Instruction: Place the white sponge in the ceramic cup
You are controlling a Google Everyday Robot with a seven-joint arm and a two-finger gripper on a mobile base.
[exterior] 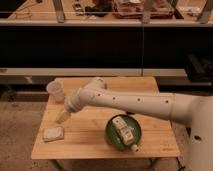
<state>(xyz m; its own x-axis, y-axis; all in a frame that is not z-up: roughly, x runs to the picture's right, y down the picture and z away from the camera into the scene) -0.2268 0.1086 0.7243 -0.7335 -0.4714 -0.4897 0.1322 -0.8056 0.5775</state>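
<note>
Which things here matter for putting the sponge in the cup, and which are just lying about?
Needed: white sponge, front left of the table; ceramic cup, back left; gripper, over the table between them.
Just lying about: green dish with a pale bottle-like object in it.
</note>
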